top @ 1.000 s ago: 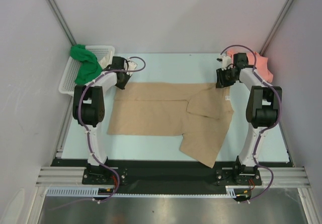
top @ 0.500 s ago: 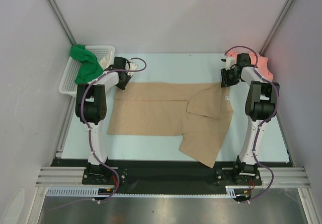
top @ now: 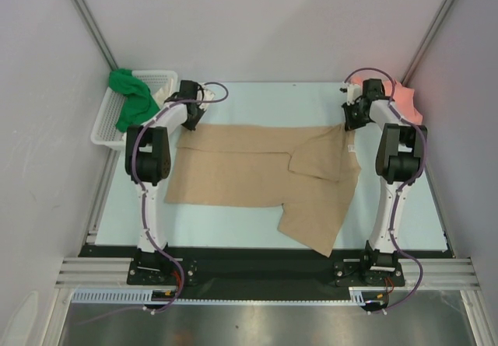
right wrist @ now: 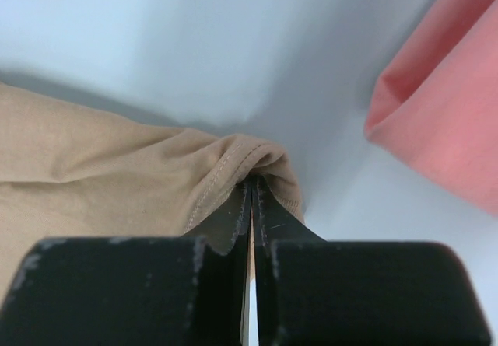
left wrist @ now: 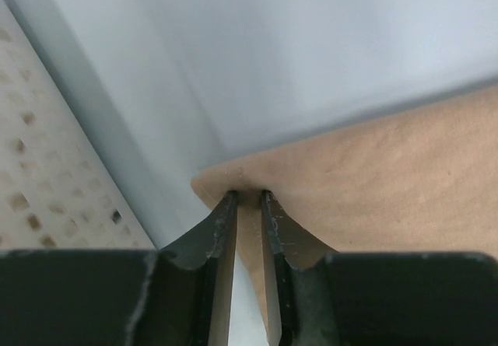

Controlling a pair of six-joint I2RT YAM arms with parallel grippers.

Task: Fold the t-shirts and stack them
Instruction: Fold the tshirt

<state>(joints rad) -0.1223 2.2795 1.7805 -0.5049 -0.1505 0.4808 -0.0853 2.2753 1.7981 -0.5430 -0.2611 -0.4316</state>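
Two grippers pinching one tan t-shirt by its far corners

From above: left gripper (top: 192, 117) down at the far left corner of the tan t-shirt (top: 249, 171), right gripper (top: 348, 122) down at the far right corner. Between the two and nearward of both, spread flat across the pale table (top: 264, 101), with one sleeve folded over the body and a flap trailing toward the right arm's base. Just right of the right gripper and a little farther back, a salmon pink t-shirt (top: 408, 105) folded flat near the wall. Left of the left gripper, a white basket (top: 105, 124) with a green t-shirt (top: 128, 101) draped over its rim and a cream t-shirt (top: 162, 93) inside, close to that gripper.

From the left wrist: fingers (left wrist: 222, 229) drawn close together, only a narrow slot between them, tips set on the rounded corner of the tan cloth (left wrist: 389, 175). Corner lifted slightly at the tips, a strip of tan showing in the slot: grasping the tan t-shirt. Rest of the cloth running off to the right of the tips. Perforated basket wall (left wrist: 39, 167) at left, apart from the fingers.

From the right wrist: jaws pressed fully together, clenched on a puckered fold of stitched tan hem (right wrist: 233, 155). Tan cloth (right wrist: 93, 167) stretching away to the left of the tips. Salmon pink cloth (right wrist: 443, 97) to the right, near the tips but not touching.
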